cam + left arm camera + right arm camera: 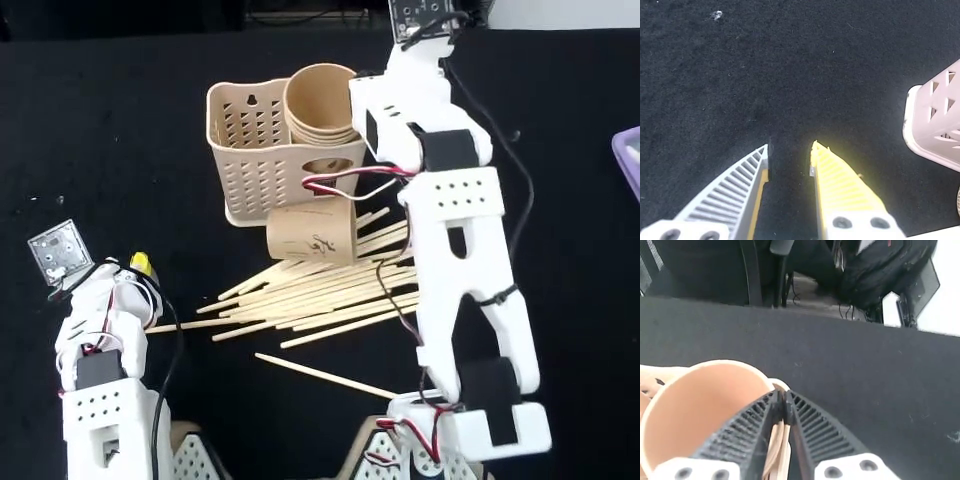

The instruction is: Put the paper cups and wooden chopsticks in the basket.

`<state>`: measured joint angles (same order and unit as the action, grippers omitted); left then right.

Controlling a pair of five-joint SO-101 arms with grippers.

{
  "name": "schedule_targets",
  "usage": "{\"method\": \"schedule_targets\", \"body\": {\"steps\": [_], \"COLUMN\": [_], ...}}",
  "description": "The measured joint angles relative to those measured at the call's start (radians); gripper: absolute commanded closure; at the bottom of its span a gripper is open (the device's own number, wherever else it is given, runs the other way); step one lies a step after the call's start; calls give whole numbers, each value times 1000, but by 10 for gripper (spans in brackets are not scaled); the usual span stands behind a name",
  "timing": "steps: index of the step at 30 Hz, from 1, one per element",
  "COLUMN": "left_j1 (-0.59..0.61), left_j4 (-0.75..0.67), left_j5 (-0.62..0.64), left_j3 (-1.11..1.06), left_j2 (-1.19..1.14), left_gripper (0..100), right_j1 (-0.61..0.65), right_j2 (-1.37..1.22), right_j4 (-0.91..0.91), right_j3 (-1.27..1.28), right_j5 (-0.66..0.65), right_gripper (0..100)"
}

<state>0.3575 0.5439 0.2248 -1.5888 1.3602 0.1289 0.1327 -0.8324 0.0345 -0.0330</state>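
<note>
Where the high view looks down, stacked paper cups (pixel 320 100) stand in the basket (pixel 250 160); another cup (pixel 312 235) lies on its side, touching scattered chopsticks (pixel 320 295) just in front. Left wrist view: left gripper (pixel 790 150), fingers apart, over black cloth (pixel 740 75) near the basket. Right wrist view: right gripper (pixel 782 396) pinched on the rim of the top cup (pixel 705 405).
</note>
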Motion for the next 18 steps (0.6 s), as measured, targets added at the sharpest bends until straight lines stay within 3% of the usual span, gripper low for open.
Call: {"method": "schedule_targets", "body": {"steps": [18], "left_j1": [0], "left_j4": [0], "left_j5": [0], "left_j3": [0], "left_j2": [0], "left_gripper": [855], "right_j1": [-2], "right_j2": [9], "right_j4": [9], "right_j3": [-78], "right_j5": [0], "right_gripper": [986]}}
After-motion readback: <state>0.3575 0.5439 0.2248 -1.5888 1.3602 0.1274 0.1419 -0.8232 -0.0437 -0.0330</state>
